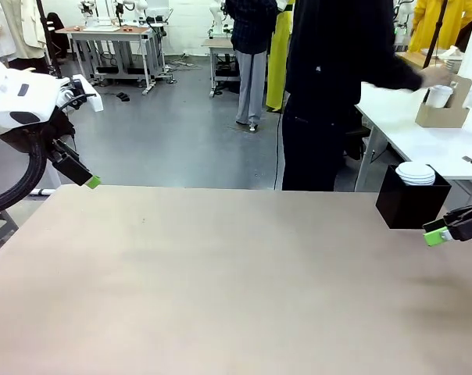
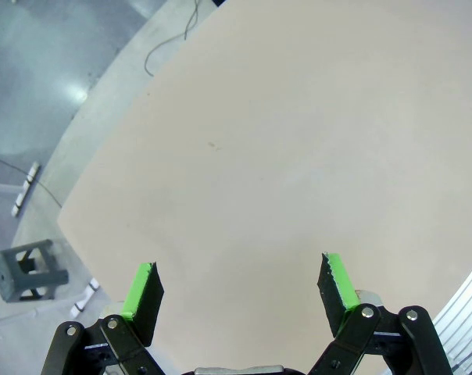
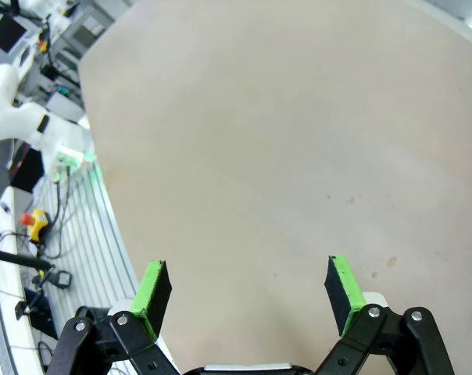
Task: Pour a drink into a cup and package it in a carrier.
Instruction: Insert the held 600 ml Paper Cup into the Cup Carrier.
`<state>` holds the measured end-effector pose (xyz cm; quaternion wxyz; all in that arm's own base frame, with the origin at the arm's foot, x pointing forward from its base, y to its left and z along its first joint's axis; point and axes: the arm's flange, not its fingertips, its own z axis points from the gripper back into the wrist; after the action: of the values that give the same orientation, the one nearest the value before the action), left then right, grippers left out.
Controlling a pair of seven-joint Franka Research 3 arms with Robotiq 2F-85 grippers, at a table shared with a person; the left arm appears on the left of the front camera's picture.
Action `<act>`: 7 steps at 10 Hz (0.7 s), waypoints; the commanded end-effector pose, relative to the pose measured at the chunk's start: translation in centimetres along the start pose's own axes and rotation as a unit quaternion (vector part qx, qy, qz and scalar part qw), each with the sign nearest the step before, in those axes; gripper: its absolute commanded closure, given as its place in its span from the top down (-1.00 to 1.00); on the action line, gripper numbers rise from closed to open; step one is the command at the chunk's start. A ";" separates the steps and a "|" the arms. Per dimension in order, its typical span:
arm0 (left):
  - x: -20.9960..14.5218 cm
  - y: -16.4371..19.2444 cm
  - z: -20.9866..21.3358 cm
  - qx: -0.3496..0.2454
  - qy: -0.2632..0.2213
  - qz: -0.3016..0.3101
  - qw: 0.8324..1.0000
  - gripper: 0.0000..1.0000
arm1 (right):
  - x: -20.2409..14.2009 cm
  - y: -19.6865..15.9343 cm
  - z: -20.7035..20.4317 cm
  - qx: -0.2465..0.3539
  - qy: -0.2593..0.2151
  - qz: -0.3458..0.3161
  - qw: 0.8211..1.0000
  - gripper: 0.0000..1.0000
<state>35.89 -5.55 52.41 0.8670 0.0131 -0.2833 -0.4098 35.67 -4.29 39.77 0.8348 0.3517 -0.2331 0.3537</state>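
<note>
Both arms are idling at the edges of a bare beige table (image 1: 220, 273). The left gripper (image 2: 240, 285) is hanging over the near-left edge with its 2 green-padded fingers spread wide, nothing between them. The right gripper (image 3: 248, 285) is likewise gaping over bare tabletop. At the far right, a black box (image 1: 408, 205) is holding a stack of white lids (image 1: 416, 173). Beyond it, a person (image 1: 337, 86) is reaching over a side table (image 1: 423, 137) toward what appears to be the brown cardboard carrier (image 1: 443, 116), with a white cup (image 1: 439, 95) in it.
</note>
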 end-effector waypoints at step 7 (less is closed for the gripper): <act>0.0 -0.1 0.2 0.004 0.001 0.007 1.000 1.00 | -0.1 0.1 0.2 0.000 0.003 0.009 1.000 1.00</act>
<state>35.89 -5.55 52.41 0.8670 0.0131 -0.2833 -0.4098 35.67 -4.29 39.77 0.8348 0.3517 -0.2331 0.3537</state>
